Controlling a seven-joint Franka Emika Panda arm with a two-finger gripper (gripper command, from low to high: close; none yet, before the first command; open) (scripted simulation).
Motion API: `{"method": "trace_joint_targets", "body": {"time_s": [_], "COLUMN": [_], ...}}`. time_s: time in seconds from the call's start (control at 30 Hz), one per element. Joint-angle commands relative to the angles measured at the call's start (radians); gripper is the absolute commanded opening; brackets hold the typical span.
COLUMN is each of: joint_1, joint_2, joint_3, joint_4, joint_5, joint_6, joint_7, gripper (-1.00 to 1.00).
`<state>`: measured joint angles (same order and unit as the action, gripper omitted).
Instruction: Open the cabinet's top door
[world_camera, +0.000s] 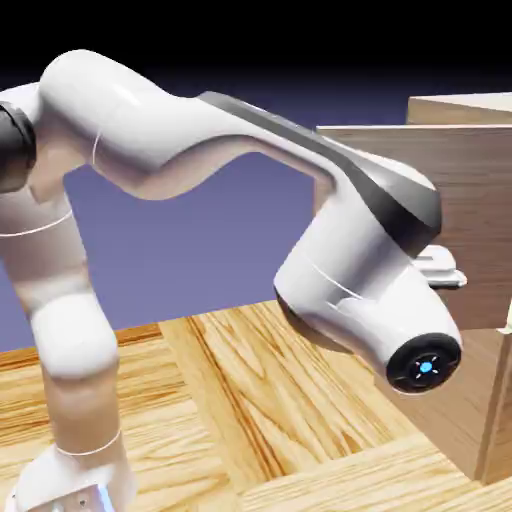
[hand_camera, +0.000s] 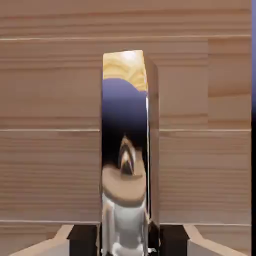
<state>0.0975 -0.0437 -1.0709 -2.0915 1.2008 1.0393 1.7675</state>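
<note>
The white arm (world_camera: 200, 150) rises from the lower left of the exterior view, bends at a high elbow and slopes down to the right, its wrist folded so the hand presses in against the cabinet (world_camera: 480, 280) standing at the right on the wooden worktop (world_camera: 250, 400). The top door (world_camera: 470, 200) shows as a light wood panel behind the wrist. In the hand view, the end effector (hand_camera: 127, 240) is clamped tight on the mirror-bright bar handle (hand_camera: 125, 150), which runs upright between its dark fingertips (hand_camera: 82, 240), with wood grain filling everything behind.
</note>
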Motion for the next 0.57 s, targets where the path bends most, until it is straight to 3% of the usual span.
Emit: {"method": "trace_joint_targets", "body": {"time_s": [0.0, 0.5, 0.53], "joint_1": [-0.015, -0.370, -0.370], "joint_2": [0.036, 0.534, 0.534], "joint_3": [-0.006, 0.119, 0.119], "joint_4": [0.023, 0.499, 0.499], "joint_5": [0.007, 0.096, 0.096], "joint_6": [-0.043, -0.591, -0.591], "joint_7": [-0.012, -0.150, -0.150], "gripper": [-1.00, -1.00, 1.00]}}
